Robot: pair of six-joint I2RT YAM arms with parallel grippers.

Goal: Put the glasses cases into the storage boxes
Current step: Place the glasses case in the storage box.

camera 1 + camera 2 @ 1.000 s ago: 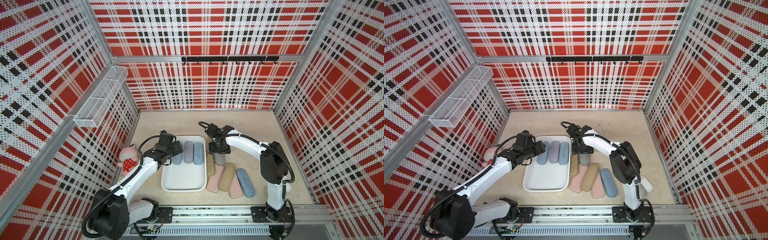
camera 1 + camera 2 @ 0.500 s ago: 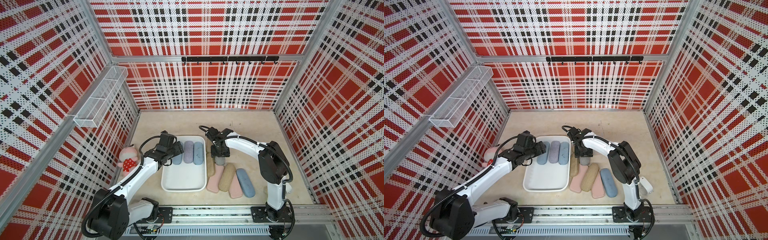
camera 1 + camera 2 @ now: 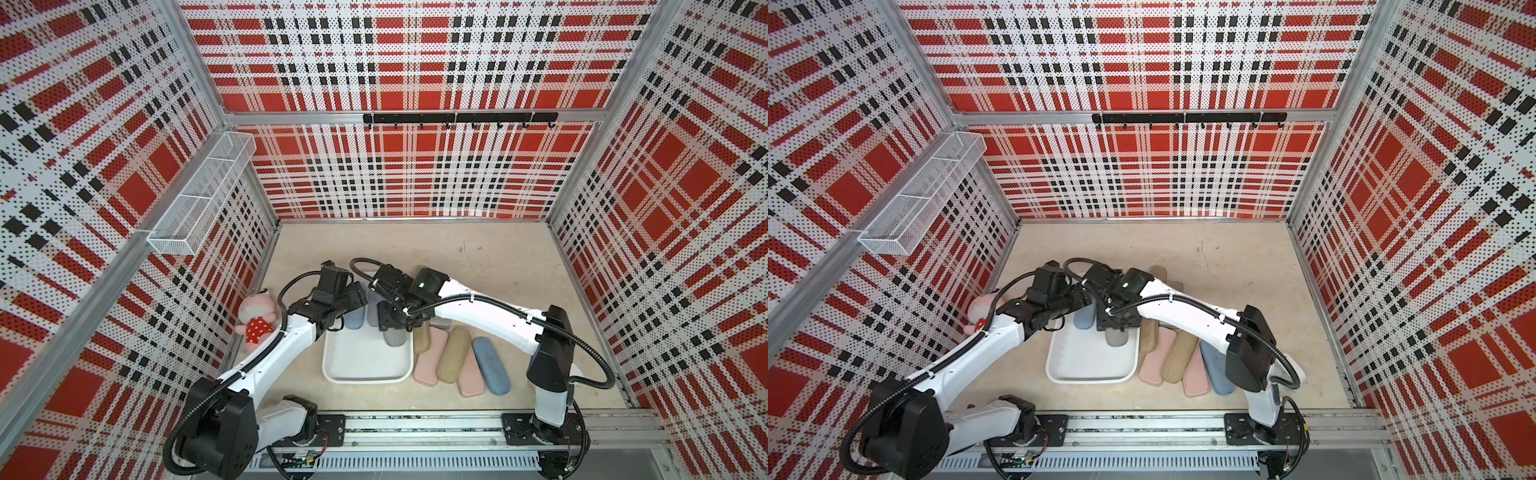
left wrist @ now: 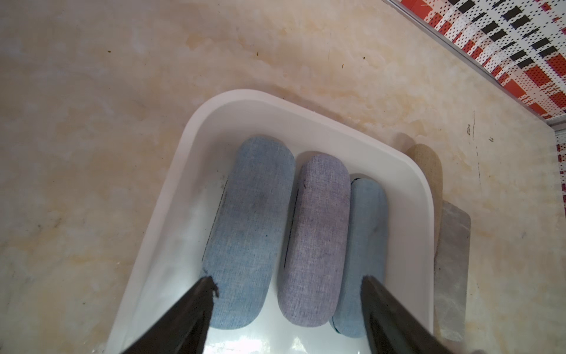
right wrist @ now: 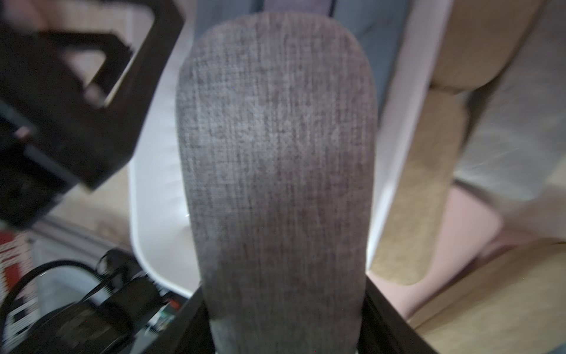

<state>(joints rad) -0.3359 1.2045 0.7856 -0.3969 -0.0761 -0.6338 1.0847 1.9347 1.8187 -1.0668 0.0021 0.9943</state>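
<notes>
Three fabric cases (image 4: 315,233) sit in your shallow white plastic tub (image 3: 361,358), lower centre. Your right pincer (image 3: 392,328) grasps a grey fabric case (image 5: 275,153) above it, your left pincer (image 4: 288,277) is released, and other cases (image 3: 452,355) wait beside.

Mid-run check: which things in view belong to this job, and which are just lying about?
Job: white tub; two light blue cases and lavender case inside it; grey case in the right claw; tan case, pink case, slate-blue case beside the tub.
Lying about: plush toy; wire-mesh basket; hook rail.
</notes>
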